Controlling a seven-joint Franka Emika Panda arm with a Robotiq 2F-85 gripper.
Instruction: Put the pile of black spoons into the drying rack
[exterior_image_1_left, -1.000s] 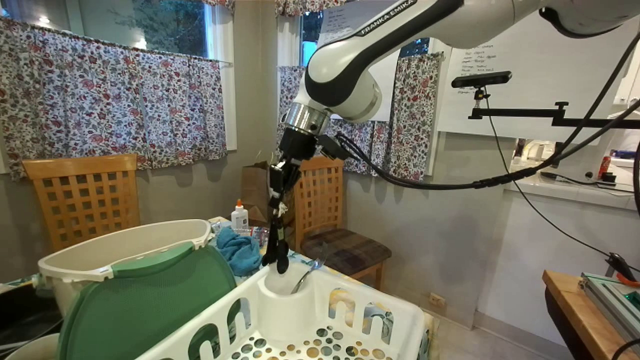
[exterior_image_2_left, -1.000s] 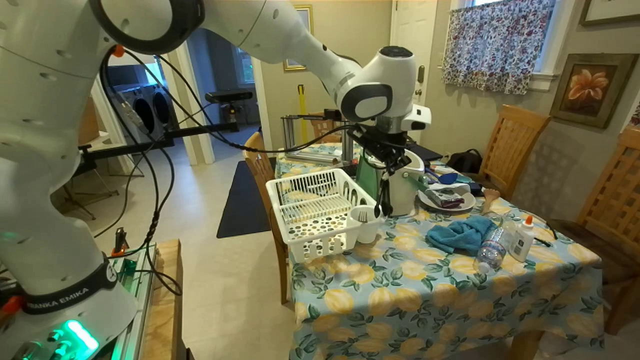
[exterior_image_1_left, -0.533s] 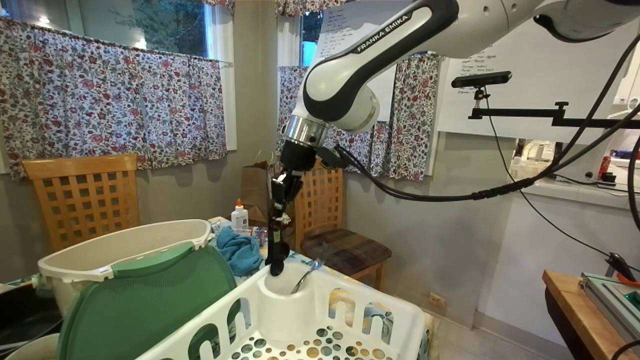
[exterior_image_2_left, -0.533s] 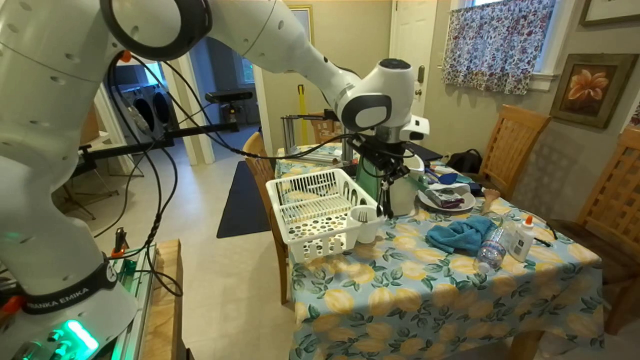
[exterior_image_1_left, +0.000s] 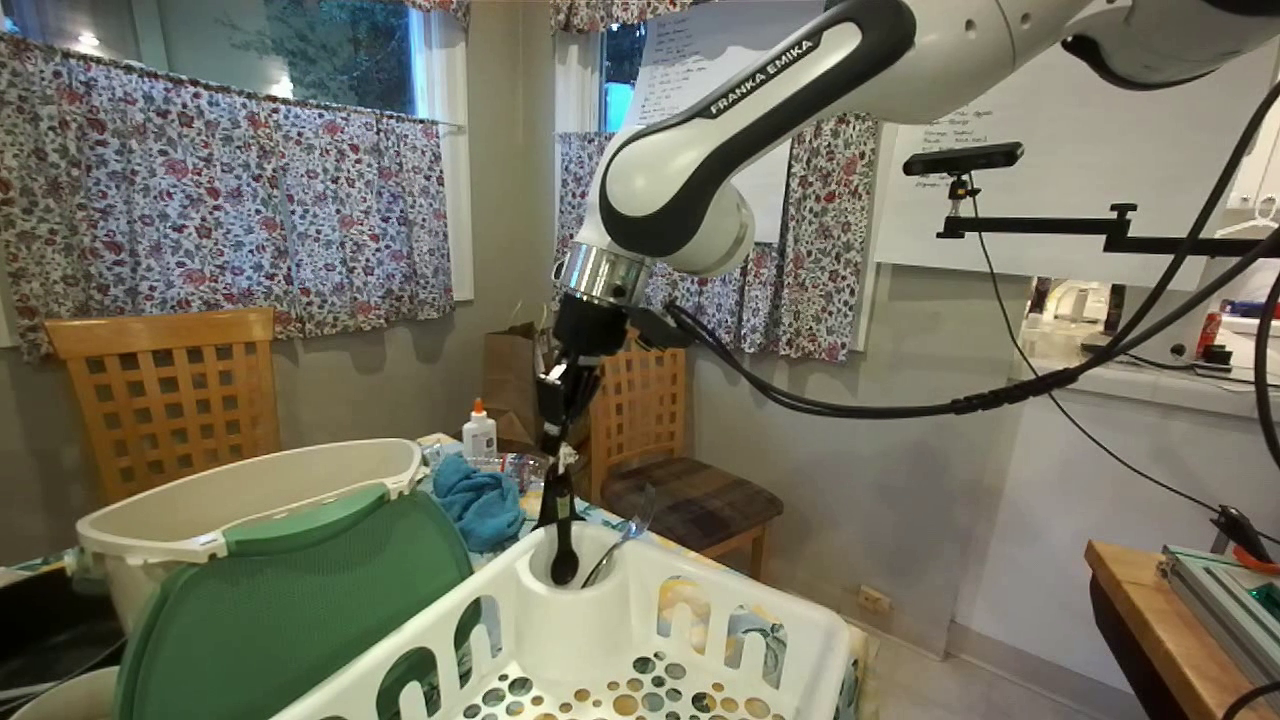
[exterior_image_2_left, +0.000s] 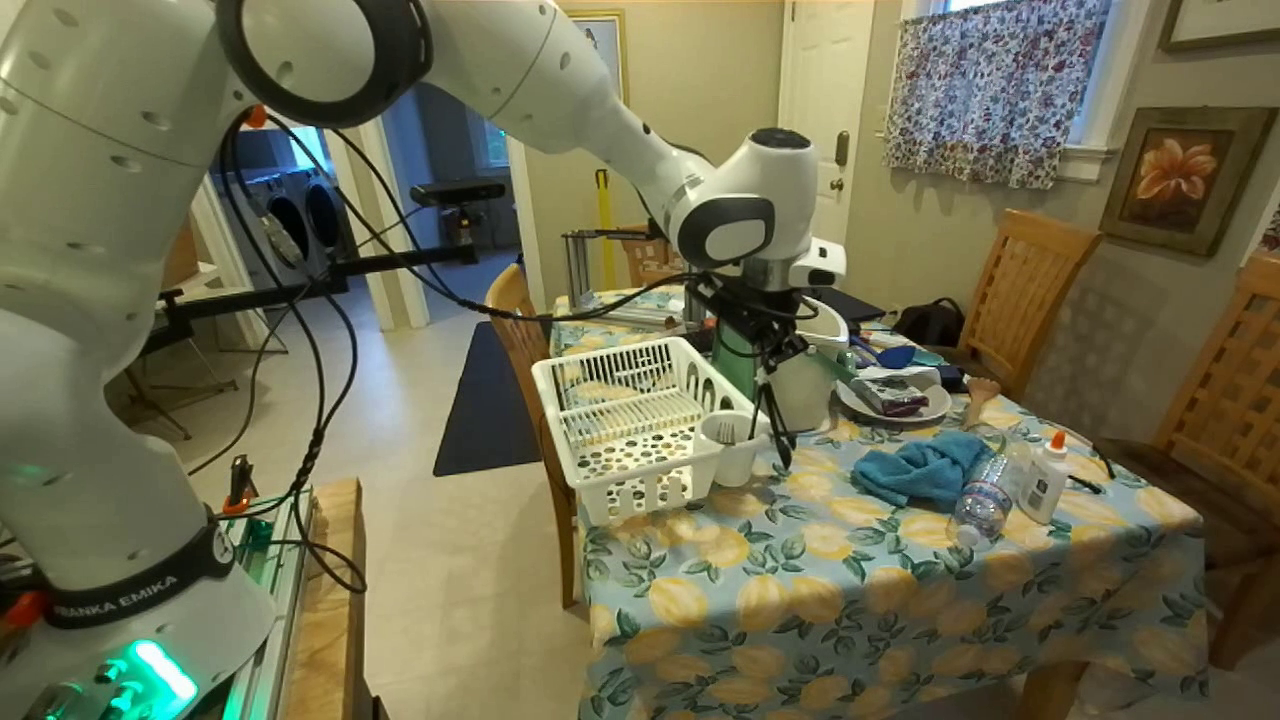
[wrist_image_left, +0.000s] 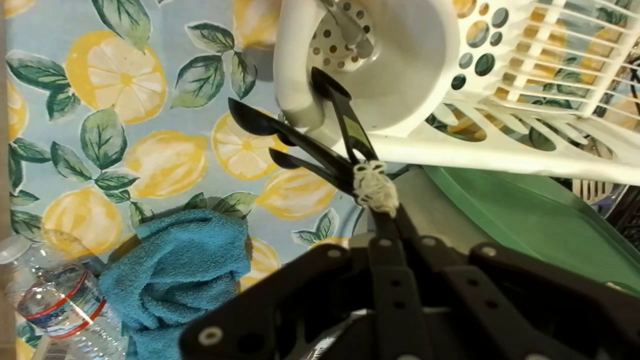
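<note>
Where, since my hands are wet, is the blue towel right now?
In an exterior view, the blue towel lies crumpled right of centre on the lemon-print tablecloth, between the drying rack and the clear bottle.

We list, in exterior views: “FRANKA EMIKA”, robot arm (exterior_image_1_left: 765, 80), upper middle; same, first letter unclear, base band (exterior_image_2_left: 140, 595), lower left; handwritten sheet (exterior_image_1_left: 1090, 120), upper right, illegible.
</note>
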